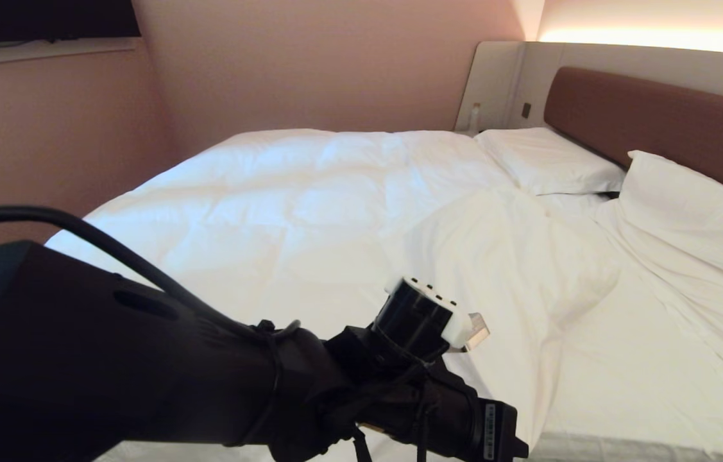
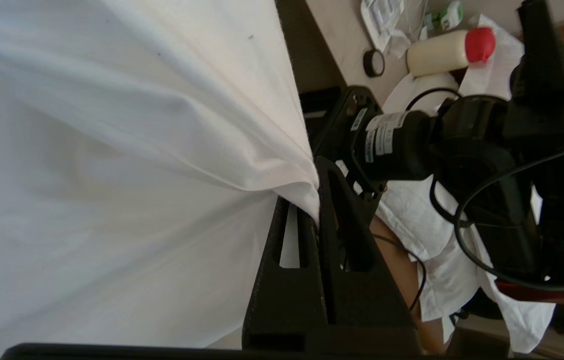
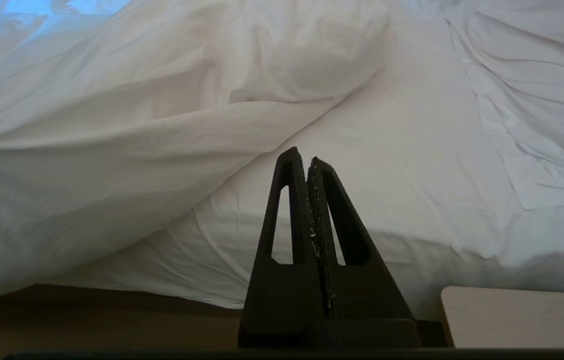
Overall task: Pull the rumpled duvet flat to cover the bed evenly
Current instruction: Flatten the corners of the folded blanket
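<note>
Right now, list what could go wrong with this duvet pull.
1. The left gripper pinches only a thin edge of the duvet; it may slip free.
2. A fold near the pillows leaves the mattress sheet bare; pulling one corner could skew coverage.

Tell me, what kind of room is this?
Likely a hotel bedroom: a double bed with a padded headboard, two white pillows, and a puffy white duvet.

Left arm extended across the foreground, its gripper pinched tight on white fabric; right gripper closed, empty.
</note>
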Robot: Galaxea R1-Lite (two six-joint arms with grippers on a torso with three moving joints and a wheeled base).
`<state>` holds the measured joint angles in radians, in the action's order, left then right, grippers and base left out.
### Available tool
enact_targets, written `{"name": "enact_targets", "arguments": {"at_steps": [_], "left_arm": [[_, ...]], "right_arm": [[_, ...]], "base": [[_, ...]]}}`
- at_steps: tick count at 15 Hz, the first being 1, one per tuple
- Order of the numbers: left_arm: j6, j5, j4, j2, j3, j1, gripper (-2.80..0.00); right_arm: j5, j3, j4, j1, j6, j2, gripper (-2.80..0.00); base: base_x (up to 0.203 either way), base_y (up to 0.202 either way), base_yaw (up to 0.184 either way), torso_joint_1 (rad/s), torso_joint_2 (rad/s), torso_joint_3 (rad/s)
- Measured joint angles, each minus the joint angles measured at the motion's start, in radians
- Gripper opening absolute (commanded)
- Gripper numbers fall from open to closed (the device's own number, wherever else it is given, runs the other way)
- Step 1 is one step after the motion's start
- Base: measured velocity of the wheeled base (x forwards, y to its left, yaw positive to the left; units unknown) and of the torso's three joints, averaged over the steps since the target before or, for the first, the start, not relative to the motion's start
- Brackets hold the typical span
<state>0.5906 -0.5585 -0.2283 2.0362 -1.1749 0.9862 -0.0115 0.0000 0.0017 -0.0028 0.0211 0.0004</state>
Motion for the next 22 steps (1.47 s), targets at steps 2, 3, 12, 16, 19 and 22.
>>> {"name": "enact_targets", "arguments": {"at_steps": [2, 3, 12, 16, 19, 22], "left_arm": [[-0.001, -0.001, -0.003, 0.009, 0.007, 0.003, -2.80], [-0.001, -0.002, -0.003, 0.014, 0.007, 0.003, -2.80], [-0.001, 0.001, -0.003, 0.039, 0.007, 0.033, 0.00], [-0.001, 0.023, -0.060, 0.011, 0.025, 0.052, 0.00], [-0.008, 0.106, -0.138, -0.067, 0.059, 0.044, 0.00], [-0.055, 0.151, -0.144, -0.139, 0.123, 0.030, 0.00]], "right_arm": [[0.000, 0.000, 0.001, 0.000, 0.000, 0.000, -2.80], [0.000, 0.000, 0.001, 0.000, 0.000, 0.000, -2.80], [0.000, 0.000, 0.000, 0.000, 0.000, 0.000, -2.80], [0.000, 0.000, 0.001, 0.000, -0.001, 0.000, -2.80], [0.000, 0.000, 0.001, 0.000, 0.000, 0.000, -2.80], [0.000, 0.000, 0.001, 0.000, 0.000, 0.000, -2.80]], "base": [[0.000, 0.000, 0.000, 0.000, 0.00, 0.000], [0.000, 0.000, 0.000, 0.000, 0.00, 0.000], [0.000, 0.000, 0.000, 0.000, 0.00, 0.000], [0.000, 0.000, 0.000, 0.000, 0.00, 0.000], [0.000, 0.000, 0.000, 0.000, 0.00, 0.000], [0.000, 0.000, 0.000, 0.000, 0.00, 0.000]]}}
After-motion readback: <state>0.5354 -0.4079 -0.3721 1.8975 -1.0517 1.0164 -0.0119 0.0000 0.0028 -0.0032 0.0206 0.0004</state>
